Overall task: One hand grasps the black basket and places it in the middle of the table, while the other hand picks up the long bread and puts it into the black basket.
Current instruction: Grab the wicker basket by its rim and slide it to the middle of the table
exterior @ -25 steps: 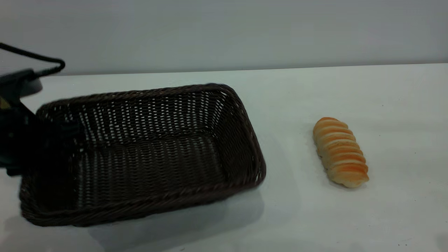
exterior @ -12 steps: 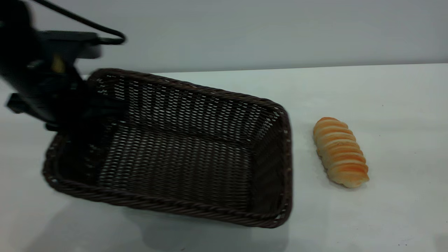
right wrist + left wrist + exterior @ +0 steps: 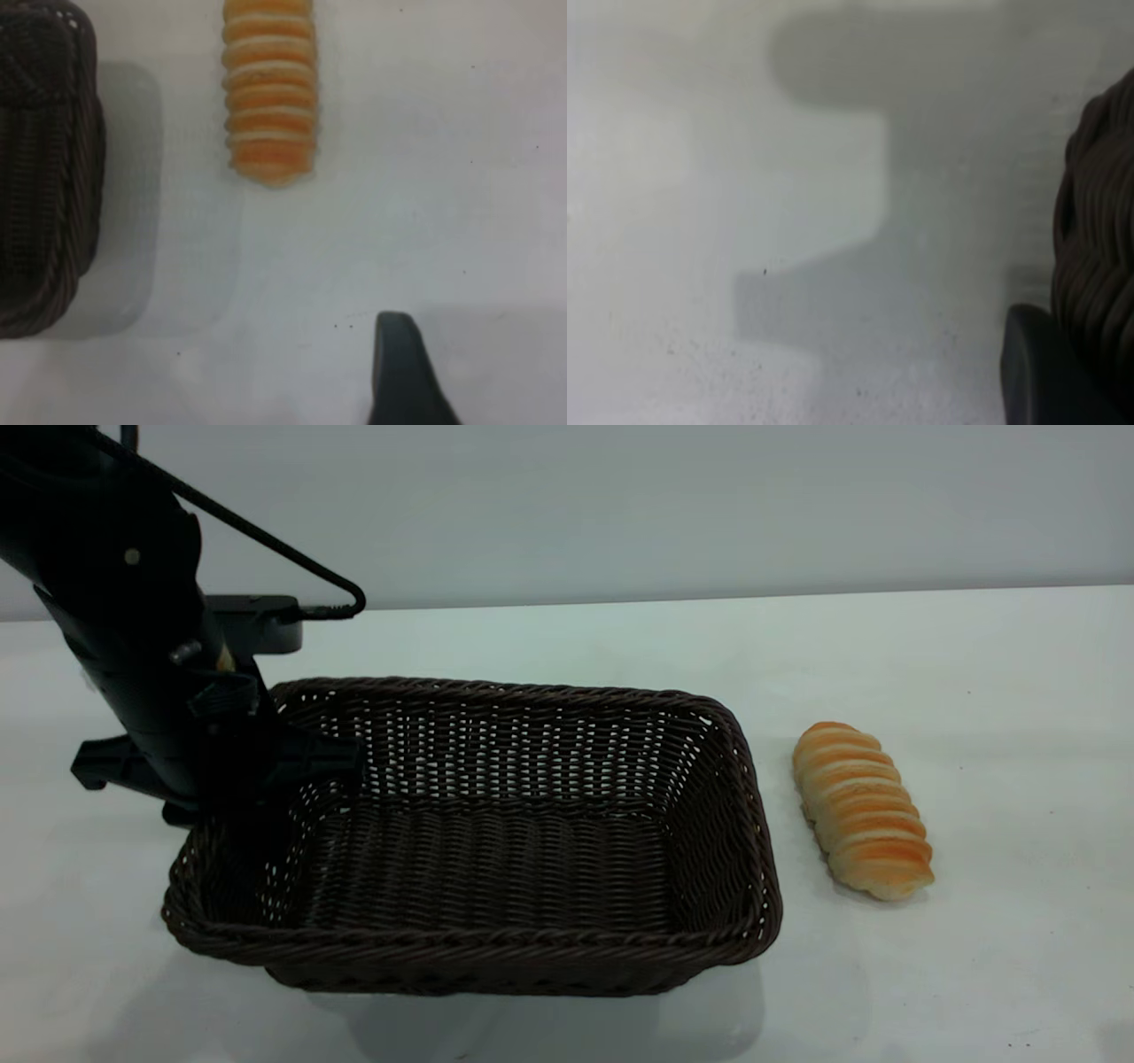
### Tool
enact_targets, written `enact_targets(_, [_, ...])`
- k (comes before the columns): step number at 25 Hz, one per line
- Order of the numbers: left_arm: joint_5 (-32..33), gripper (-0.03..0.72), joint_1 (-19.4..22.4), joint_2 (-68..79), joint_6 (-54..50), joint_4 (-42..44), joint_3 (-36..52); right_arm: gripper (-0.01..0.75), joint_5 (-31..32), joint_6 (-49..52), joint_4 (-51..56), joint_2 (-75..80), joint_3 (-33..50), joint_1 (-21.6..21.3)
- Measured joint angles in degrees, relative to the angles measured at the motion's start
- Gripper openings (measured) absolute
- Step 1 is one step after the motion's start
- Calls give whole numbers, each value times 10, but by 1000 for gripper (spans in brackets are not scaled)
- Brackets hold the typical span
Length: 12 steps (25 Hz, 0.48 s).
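At basket's left end, my left gripper point(image 3: 232, 797) clamps black basket point(image 3: 496, 841) rim, placing it. Next: right gripper point(image 3: 403, 372), jaw state unclear, fetches long bread point(image 3: 859, 810).

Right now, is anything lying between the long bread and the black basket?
Nothing visible: only bare table separates the long bread from the black basket, which the left tool grips at its far end.

The large dark woven wicker basket point(image 3: 496, 841) is sitting on the white flat table point(image 3: 974, 691), left of centre. The small ridged golden bread roll point(image 3: 861, 810) is lying just beside its right end, apart
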Motion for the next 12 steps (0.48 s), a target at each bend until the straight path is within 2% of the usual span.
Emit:
enact_targets(2, [7, 232, 0, 0, -1, 2, 0, 427, -1, 0, 2, 0, 0, 0])
enact_targets(8, [43, 613, 0, 1, -7, 15, 0, 427, -5, -4, 7, 0, 0, 0])
enact_targets(10, [49, 657, 0, 1, -12, 15, 0, 427, -8, -4, 9, 0, 0, 0])
enact_targets(12, [53, 663, 0, 1, -19, 15, 0, 427, -9, -4, 11, 0, 0, 0])
